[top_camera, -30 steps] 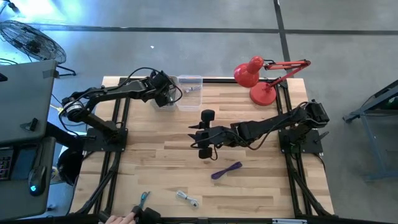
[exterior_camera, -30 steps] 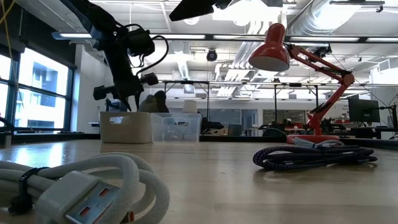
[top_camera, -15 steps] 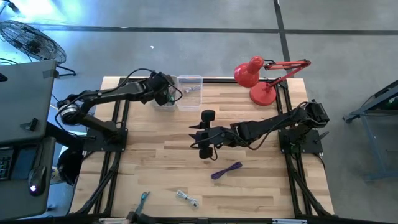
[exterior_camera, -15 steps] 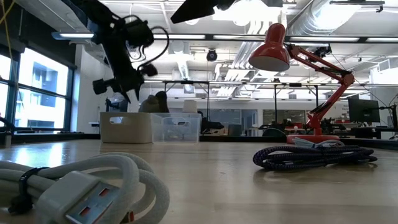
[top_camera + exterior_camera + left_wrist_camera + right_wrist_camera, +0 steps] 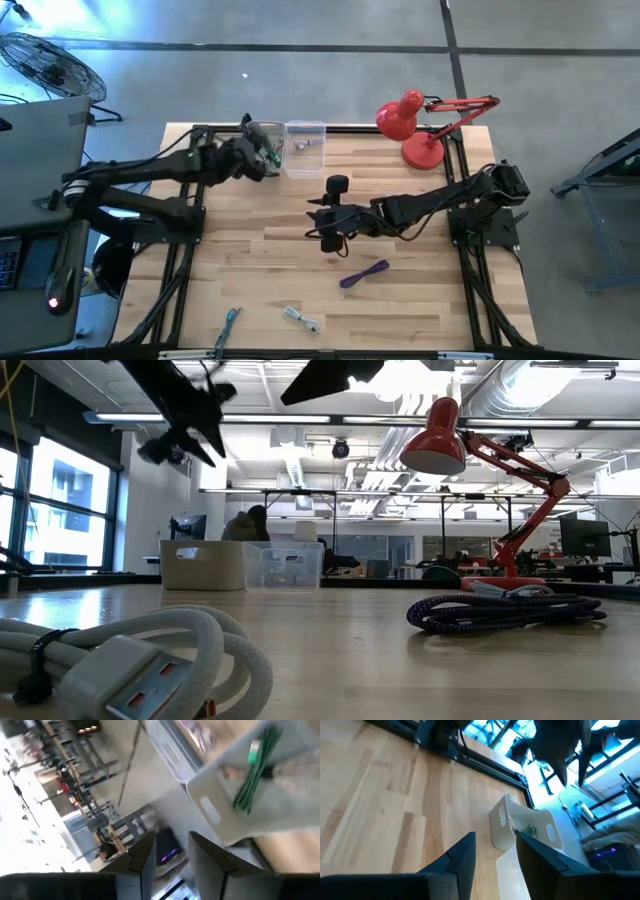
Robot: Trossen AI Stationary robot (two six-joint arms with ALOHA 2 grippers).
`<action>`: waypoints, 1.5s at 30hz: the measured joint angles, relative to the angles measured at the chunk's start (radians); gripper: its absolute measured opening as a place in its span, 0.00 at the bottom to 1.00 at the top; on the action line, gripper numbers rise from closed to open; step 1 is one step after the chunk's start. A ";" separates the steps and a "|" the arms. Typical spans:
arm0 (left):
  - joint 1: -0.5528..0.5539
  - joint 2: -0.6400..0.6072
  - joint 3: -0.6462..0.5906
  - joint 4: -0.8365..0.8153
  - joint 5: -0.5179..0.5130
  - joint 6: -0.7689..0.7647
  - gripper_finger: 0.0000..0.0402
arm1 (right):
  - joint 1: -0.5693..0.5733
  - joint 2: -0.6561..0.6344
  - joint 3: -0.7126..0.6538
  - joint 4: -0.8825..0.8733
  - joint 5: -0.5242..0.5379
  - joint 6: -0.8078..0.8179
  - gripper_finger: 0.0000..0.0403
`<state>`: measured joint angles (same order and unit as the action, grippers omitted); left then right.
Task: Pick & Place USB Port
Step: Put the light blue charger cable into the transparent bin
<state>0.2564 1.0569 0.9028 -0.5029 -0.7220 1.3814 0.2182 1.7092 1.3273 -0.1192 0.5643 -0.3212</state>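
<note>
The left gripper point(image 5: 262, 155) hangs high beside the white bin point(image 5: 260, 805), fingers a small gap apart and nothing between them, and down below it a green cable point(image 5: 254, 772) lies coiled inside that bin. Just past the bin on the far side sits the clear box point(image 5: 305, 148), with something pale in it that I can't make out. Over in the middle of the table point(image 5: 250, 270) the right gripper point(image 5: 318, 222) hovers, jaws parted and empty, pointing toward the bins. Well behind it, out toward the front edge, a purple cable point(image 5: 364, 273) lies on the wood, and farther off again a white cable point(image 5: 300, 320) and a little teal one point(image 5: 231, 320) wait near the rim. Those look like what's left to fetch. The risks from here, as I judge them: both arms reaching for the same stretch of table could clash, since the right one already sits across the centre. The loose loops of the purple cable could slip a narrow pinch or trail and snag on the bin wall when carried over. The red lamp point(image 5: 412, 125) leans close to the right arm's path too.
</note>
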 joint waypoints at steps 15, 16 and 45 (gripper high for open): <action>-0.203 -0.264 0.000 -0.088 0.504 -0.890 0.28 | 0.180 -0.217 0.000 -0.431 0.197 0.258 0.33; -0.208 -0.264 0.000 -0.082 0.529 -0.907 0.28 | 0.195 -0.236 0.000 -0.479 0.202 0.293 0.33; -0.239 -0.155 -0.001 0.007 0.898 -0.960 0.28 | -0.034 -0.288 0.000 -1.266 -0.019 1.204 0.34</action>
<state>0.0174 0.9016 0.9020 -0.4958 0.1764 0.4210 0.1845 1.4216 1.3270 -1.3849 0.5453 0.8831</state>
